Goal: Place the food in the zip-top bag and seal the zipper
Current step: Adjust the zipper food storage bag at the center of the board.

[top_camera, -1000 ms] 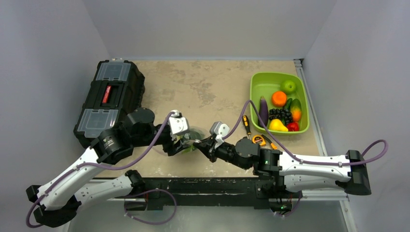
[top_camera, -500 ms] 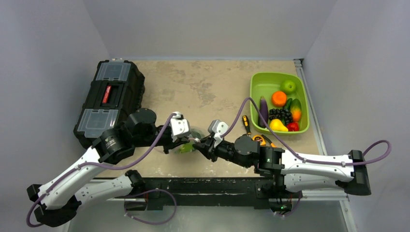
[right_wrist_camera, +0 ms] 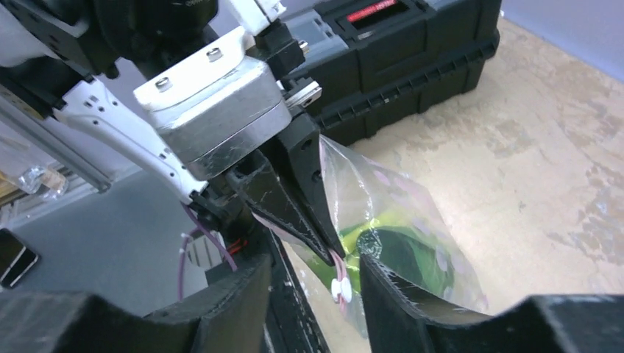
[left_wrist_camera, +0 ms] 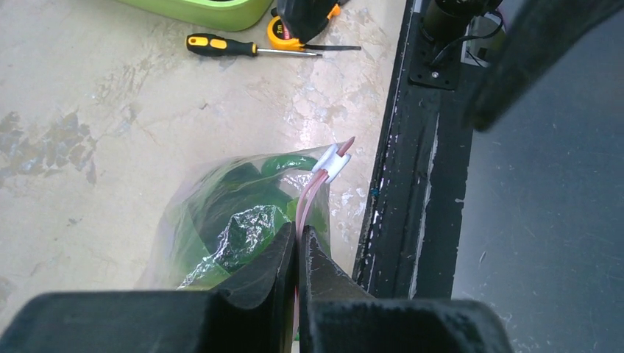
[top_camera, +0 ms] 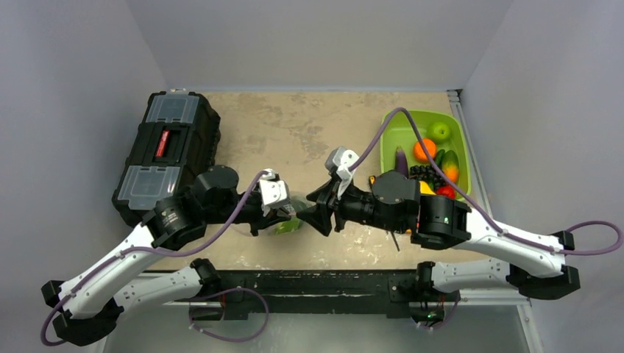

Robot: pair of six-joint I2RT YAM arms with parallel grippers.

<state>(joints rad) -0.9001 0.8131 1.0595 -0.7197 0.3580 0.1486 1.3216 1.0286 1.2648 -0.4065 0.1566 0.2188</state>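
The clear zip-top bag (left_wrist_camera: 221, 220) lies near the table's front edge, and the dark green leafy food (left_wrist_camera: 246, 220) shows through its plastic. My left gripper (left_wrist_camera: 296, 234) is shut on the pink zipper (left_wrist_camera: 312, 193). A white slider (left_wrist_camera: 330, 162) sits on the strip just beyond the fingertips. In the right wrist view, my right gripper (right_wrist_camera: 315, 268) is open. Its fingers stand either side of the slider (right_wrist_camera: 341, 288) and the left gripper's tips (right_wrist_camera: 324, 246), touching neither. From above, the two grippers (top_camera: 289, 213) (top_camera: 321, 215) meet over the bag (top_camera: 293, 225).
A black toolbox (top_camera: 165, 151) stands at the back left. A lime-green bin (top_camera: 394, 129) of fruit and an eggplant is at the right. A yellow-handled screwdriver (left_wrist_camera: 235, 48) and a tape measure (left_wrist_camera: 283, 33) lie beside it. The black table edge (left_wrist_camera: 412, 184) runs beside the bag.
My left gripper has shut on the zipper strip. My right gripper has opened, and the right arm has lifted and swung toward the back of the table.
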